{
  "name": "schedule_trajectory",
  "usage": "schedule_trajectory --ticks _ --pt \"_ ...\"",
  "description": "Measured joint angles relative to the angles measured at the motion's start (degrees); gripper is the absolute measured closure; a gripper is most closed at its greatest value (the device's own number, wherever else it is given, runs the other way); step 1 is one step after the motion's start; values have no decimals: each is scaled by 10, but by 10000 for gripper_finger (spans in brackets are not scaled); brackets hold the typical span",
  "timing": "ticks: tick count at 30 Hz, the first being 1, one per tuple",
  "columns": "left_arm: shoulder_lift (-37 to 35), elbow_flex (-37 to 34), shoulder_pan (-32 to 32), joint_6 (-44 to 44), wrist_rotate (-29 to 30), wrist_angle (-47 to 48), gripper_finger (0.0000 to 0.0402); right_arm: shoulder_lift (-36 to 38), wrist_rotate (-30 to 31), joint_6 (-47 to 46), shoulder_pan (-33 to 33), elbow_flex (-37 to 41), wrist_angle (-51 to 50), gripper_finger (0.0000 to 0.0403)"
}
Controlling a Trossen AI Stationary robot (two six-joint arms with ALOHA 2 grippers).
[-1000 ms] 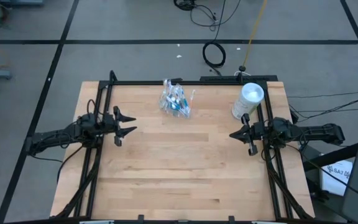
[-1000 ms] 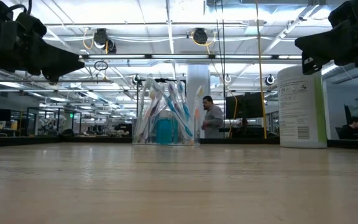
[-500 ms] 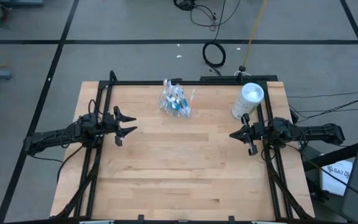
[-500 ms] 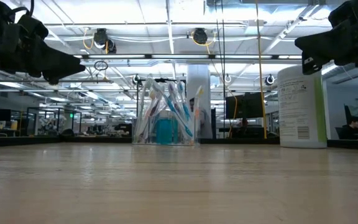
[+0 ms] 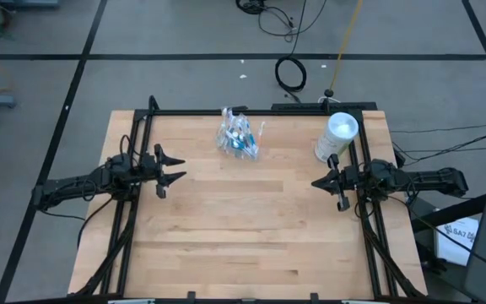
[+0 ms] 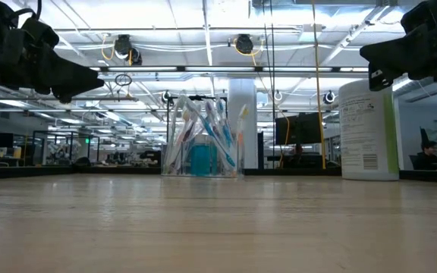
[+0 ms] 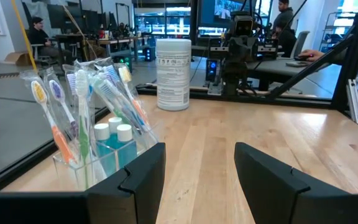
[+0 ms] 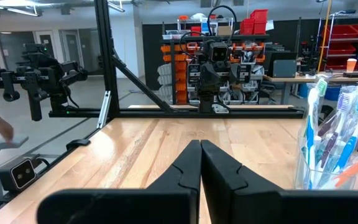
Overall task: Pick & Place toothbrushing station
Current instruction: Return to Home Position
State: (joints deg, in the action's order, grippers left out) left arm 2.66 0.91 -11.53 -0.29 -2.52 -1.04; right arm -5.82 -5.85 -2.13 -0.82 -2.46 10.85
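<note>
- The transparent organizer (image 5: 238, 138), a clear hard-plastic box, stands near the far edge of the pale, planked wooden table (image 5: 243, 245).
- Slim toothbrushes (image 7: 86, 106) lean inside the organizer, bristles up.
- A white cylindrical canister (image 5: 337, 137) stands well to the organizer's right.
- The matte black left gripper (image 5: 178, 167) hangs left of the organizer, jaws wide and empty.
- The right gripper (image 5: 315, 183) hangs right of the organizer, jaws pressed together.

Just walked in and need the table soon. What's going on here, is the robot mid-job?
Nothing is being handled. The toothbrushes stand in the transparent organizer at the far edge of the table, with a wipes canister to its right. The left claw hangs open over the left side, the right claw shut over the right side; both empty.
</note>
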Motion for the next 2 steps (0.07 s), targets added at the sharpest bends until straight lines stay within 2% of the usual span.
schedule_trajectory --ticks 2 --pt "0 0 0 0 0 0 201 0 0 0 0 0 0 399"
